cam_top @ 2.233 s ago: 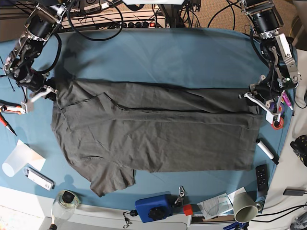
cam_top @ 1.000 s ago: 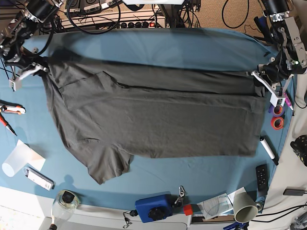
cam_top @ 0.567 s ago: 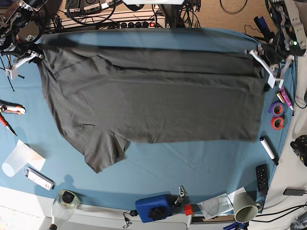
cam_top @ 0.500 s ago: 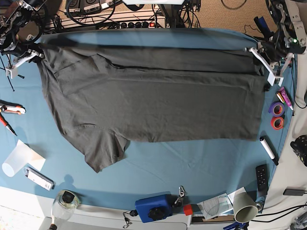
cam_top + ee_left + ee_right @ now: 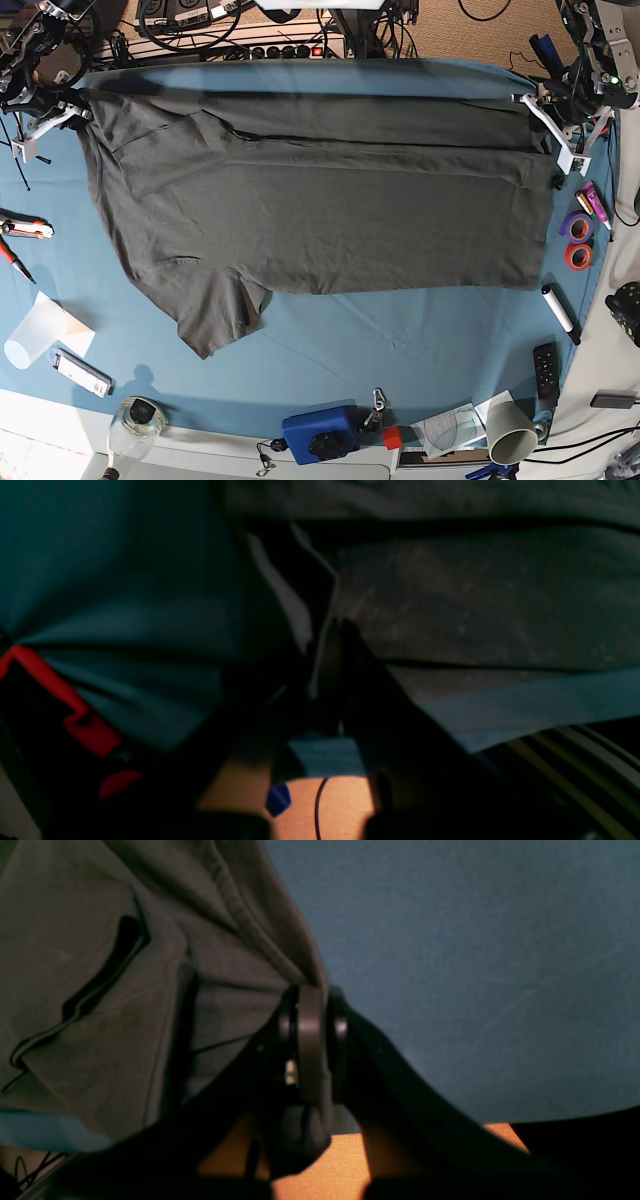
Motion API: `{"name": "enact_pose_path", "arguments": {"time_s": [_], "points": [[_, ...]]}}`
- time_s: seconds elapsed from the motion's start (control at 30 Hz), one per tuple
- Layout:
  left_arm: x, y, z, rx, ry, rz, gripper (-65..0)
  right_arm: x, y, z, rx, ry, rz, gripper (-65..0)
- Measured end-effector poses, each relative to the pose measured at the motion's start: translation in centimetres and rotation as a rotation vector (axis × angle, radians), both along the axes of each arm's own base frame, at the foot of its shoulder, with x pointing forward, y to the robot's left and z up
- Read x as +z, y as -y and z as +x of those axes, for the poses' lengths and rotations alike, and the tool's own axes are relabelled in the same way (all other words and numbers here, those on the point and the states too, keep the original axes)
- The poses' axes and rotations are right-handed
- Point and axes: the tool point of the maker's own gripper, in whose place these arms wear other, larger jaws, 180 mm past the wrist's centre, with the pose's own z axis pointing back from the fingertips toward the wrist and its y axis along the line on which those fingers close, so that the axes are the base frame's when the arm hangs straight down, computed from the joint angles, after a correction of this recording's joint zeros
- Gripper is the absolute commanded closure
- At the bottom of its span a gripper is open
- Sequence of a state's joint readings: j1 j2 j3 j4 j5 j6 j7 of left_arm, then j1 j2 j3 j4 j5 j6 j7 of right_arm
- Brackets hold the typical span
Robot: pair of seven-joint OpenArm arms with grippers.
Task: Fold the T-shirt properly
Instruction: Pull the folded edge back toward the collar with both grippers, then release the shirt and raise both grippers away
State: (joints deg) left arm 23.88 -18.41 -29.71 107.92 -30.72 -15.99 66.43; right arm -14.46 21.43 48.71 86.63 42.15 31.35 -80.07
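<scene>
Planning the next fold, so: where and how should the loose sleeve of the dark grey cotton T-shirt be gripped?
Probably at the sleeve's hem corner of the dark grey cotton T-shirt, coming from the near table edge. It juts out flat over bare blue table cloth, so a finger could slide under there.

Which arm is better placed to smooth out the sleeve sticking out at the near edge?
Right, probably: the right gripper holds the T-shirt on the sleeve's side; the left gripper holds the far corner.
</scene>
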Motion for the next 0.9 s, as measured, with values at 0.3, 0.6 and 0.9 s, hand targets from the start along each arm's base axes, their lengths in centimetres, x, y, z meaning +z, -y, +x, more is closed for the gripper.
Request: {"name": "enact_pose_path", "arguments": {"time_s": [0.3,0.6,0.9], "points": [[0.0,-0.1,0.1,-0.001,0.009,0.003,0.0,0.0,0.0,0.1,-0.002,0.007,-0.002,0.0],[0.2,-0.8,0.0,-0.001,0.001,0.054,-22.6,0.4,-0.8,0.6,0.007,0.041,0.045,-9.1],[3.1,-2.4,0.7,0.006,0.056,0.221,-22.6,3.7,1.6,2.2,0.033,0.106,0.005,-9.2]]}}
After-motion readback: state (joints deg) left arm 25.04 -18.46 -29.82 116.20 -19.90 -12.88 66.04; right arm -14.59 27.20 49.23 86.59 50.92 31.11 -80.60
